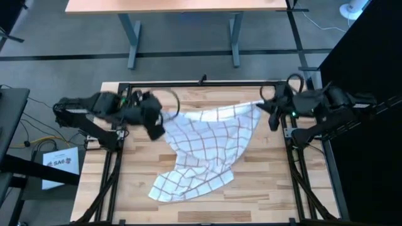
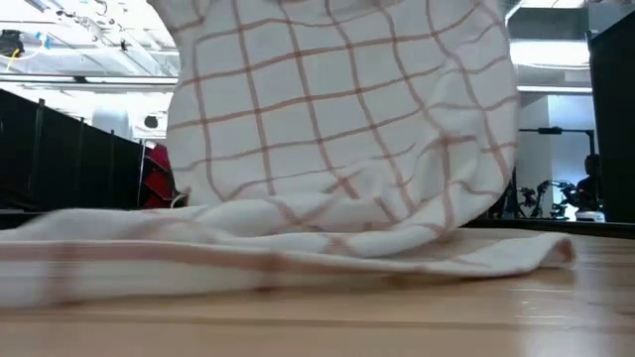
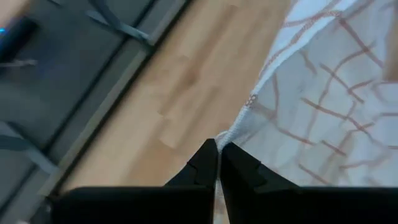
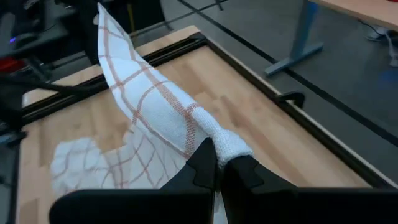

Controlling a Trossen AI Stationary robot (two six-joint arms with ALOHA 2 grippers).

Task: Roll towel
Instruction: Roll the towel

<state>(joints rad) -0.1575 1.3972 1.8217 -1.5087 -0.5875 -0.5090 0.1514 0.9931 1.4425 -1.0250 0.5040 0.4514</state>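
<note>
Both arms have the towel (image 1: 204,147) lifted by its far corners. Left gripper (image 3: 217,163) has its fingers pinched tight on the far-left corner, and the right gripper (image 4: 217,167) is clamped on the bunched far-right corner. The rest hangs down, near end crumpled on the table (image 1: 264,188).

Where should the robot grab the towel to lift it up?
Probably at its two top corners, from either side, as now: the left claw and right claw each pinch a corner of the towel, so it hangs spread between them with its bottom edge trailing on the table.
</note>
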